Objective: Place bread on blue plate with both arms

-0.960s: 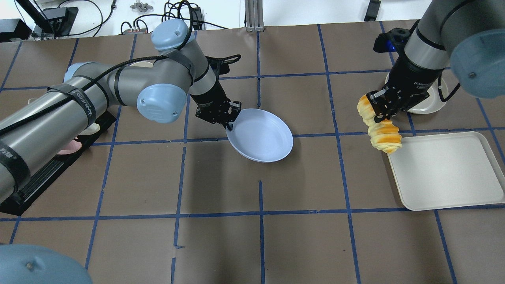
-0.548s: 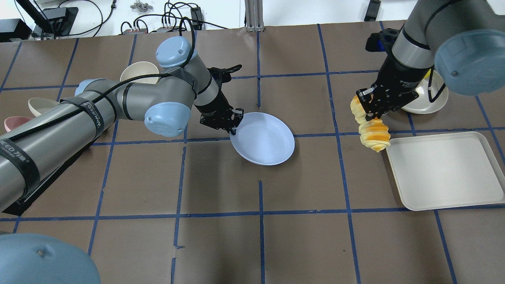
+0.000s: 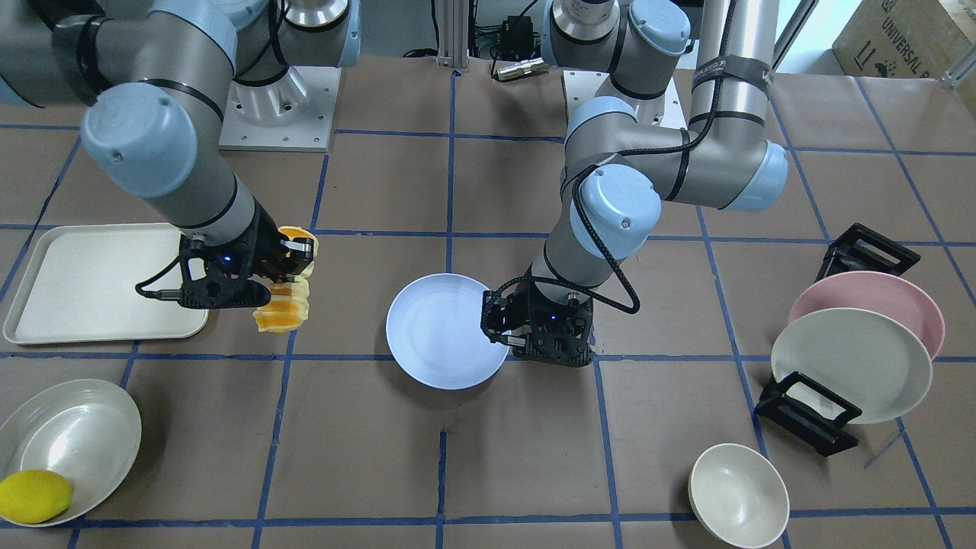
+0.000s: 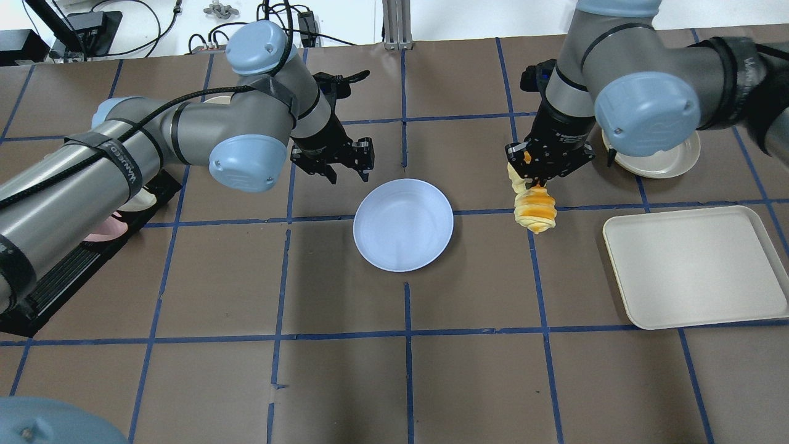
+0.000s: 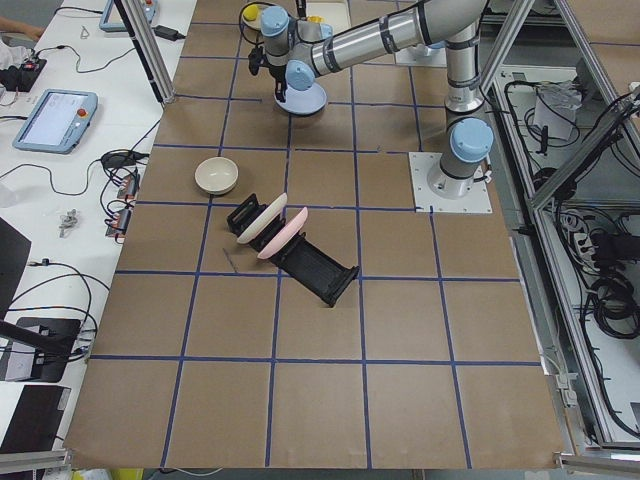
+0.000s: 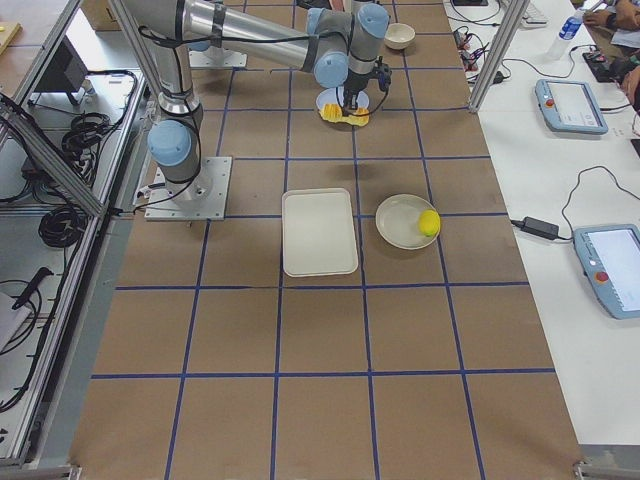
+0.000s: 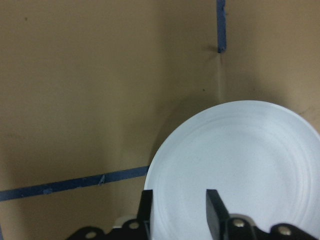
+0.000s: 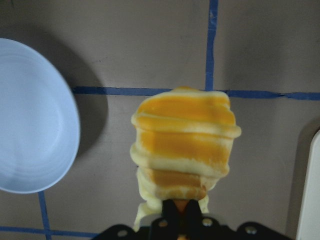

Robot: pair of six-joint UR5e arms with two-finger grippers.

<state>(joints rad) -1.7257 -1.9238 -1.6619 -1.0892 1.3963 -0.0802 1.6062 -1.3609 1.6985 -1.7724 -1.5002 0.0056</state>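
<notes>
The blue plate [image 4: 403, 224] lies flat on the brown table near its middle and is empty. My left gripper [image 4: 348, 177] is open just behind the plate's far left rim and holds nothing. In the left wrist view its two fingers [image 7: 215, 210] stand apart over the plate's near edge [image 7: 240, 165]. My right gripper [image 4: 535, 182] is shut on the upper end of the bread [image 4: 535, 209]. The striped golden-orange roll hangs down above the table, to the right of the plate. The right wrist view shows the bread [image 8: 185, 145] with the plate [image 8: 35, 120] to its left.
A cream tray [image 4: 696, 265] lies to the right of the bread. A cream plate [image 3: 69, 435] with a yellow lemon [image 3: 34, 496] sits beyond it. A black rack [image 3: 808, 412] holds a pink plate [image 3: 877, 293] and a cream plate [image 3: 850, 366]. A cream bowl [image 3: 738, 496] stands near it.
My left gripper has let go of the blue plate's rim and drawn back; the plate went from tilted to flat. My right arm has carried the bread left, off the tray's corner.
</notes>
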